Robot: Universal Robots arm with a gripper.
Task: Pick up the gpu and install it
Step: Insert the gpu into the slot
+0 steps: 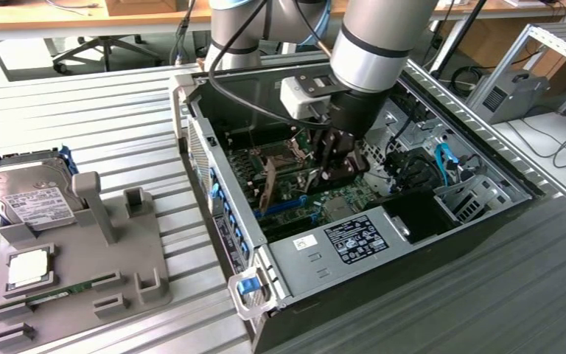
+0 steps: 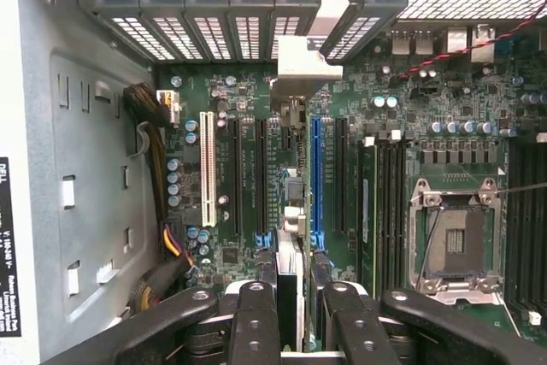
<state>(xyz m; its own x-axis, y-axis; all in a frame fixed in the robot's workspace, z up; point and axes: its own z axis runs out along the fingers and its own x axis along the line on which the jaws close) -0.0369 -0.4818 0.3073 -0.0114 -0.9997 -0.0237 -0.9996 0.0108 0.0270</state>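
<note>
My gripper [image 1: 340, 168] reaches down inside the open computer case [image 1: 480, 158], just above the motherboard [image 1: 347, 195]. In the wrist view the gripper [image 2: 295, 324] is shut on the gpu [image 2: 292, 211]. The card shows edge-on as a thin card between the black fingers [image 2: 255, 318]. Its silver end bracket [image 2: 301, 64] points toward the case's rear slot openings [image 2: 231, 36]. The card hangs over the expansion slots, between a black slot [image 2: 261, 177] and the blue slot [image 2: 315, 177]. I cannot tell whether its edge touches a slot.
A white slot [image 2: 205, 168], memory sticks [image 2: 369, 211] and the bare CPU socket [image 2: 453, 241] lie around the card. On the exterior view's left, a grey fixture [image 1: 116, 273] holds a silver hard drive [image 1: 27, 195], a processor chip [image 1: 29, 267] and a memory stick [image 1: 67, 293].
</note>
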